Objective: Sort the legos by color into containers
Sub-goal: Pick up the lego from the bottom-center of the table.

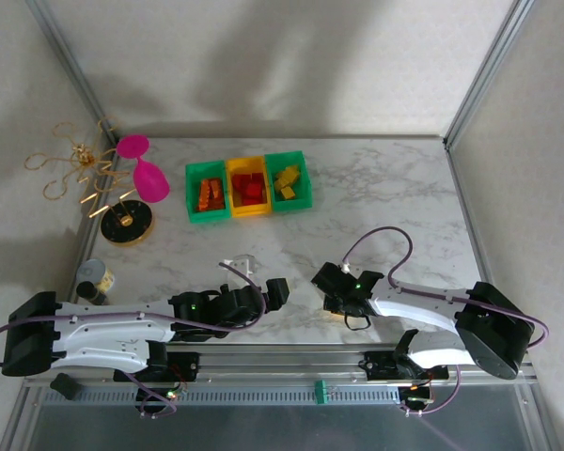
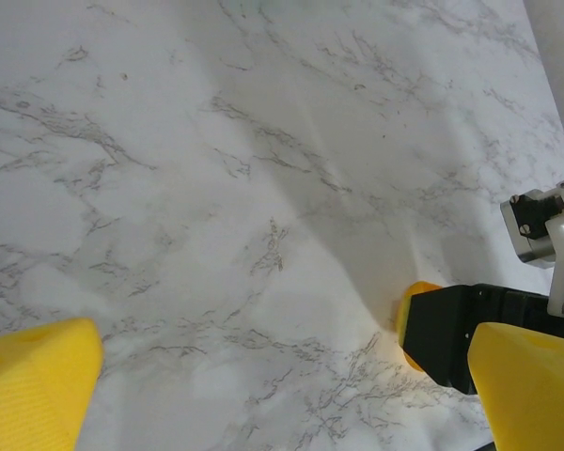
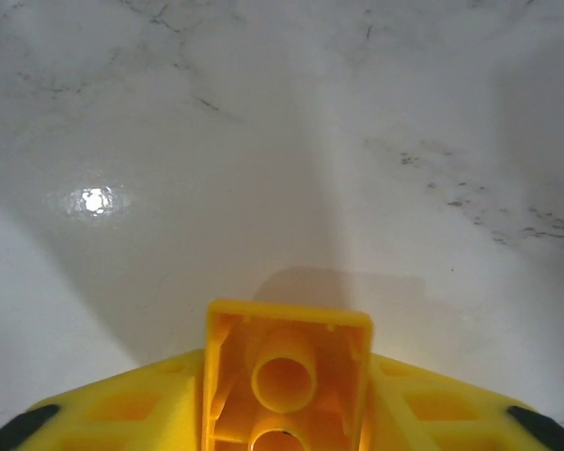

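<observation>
Legos nearest the arms come down to one yellow brick [image 3: 284, 371], clenched between the yellow fingers [image 3: 122, 413] of the right hand [image 1: 324, 282]. Its hollow underside faces the wrist camera, and it is close over the worktop [image 1: 395, 202] not far from the near edge; whether it touches the marble I cannot tell. Just to the left, the left hand [image 1: 280, 289] hangs released, its own fingers [image 2: 33, 376] spread wide with bare marble between them; the two hands are near each other but apart. Beyond them a broad stretch of marble lies open up to the containers, and more open surface runs to the right edge. By the left edge stands a tin can [image 1: 96, 279], with a black round base [image 1: 124, 225], a gold wire stand [image 1: 75, 167] and a pink goblet [image 1: 146, 171] farther back. Toward the far edge three bins stand side by side in a row: a green bin [image 1: 210, 218] holding orange legos [image 1: 210, 193], a yellow bin [image 1: 251, 210] holding red legos [image 1: 251, 186], and a second green bin [image 1: 293, 205] holding yellow legos [image 1: 287, 180].
</observation>
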`<act>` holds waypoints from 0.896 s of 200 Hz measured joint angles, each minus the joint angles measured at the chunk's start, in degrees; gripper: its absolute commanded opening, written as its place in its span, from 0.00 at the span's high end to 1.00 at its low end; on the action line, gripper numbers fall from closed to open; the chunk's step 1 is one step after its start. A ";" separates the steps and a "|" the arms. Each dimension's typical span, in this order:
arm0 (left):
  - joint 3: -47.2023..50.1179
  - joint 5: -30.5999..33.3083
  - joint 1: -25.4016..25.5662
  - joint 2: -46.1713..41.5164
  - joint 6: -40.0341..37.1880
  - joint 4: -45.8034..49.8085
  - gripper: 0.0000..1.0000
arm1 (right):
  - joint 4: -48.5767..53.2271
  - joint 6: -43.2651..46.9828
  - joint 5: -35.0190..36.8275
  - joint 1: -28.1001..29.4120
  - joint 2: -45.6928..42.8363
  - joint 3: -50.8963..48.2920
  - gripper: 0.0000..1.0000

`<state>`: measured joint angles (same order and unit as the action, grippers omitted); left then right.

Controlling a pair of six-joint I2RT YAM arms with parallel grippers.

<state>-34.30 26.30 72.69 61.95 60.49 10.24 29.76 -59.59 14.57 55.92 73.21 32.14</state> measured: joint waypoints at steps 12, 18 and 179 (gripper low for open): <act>0.00 0.35 0.00 0.00 0.00 0.04 0.00 | -0.07 0.37 0.02 0.00 -0.04 0.11 0.67; 0.00 0.37 0.00 0.00 0.00 0.07 0.00 | -0.13 0.48 0.04 0.00 -0.04 0.15 0.68; -6.95 3.80 -8.00 -5.38 -3.08 6.58 0.00 | -4.85 16.63 3.91 -5.68 5.70 22.47 0.70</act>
<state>-41.25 30.11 64.69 56.58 57.41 16.82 24.91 -42.96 18.48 50.24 78.91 54.61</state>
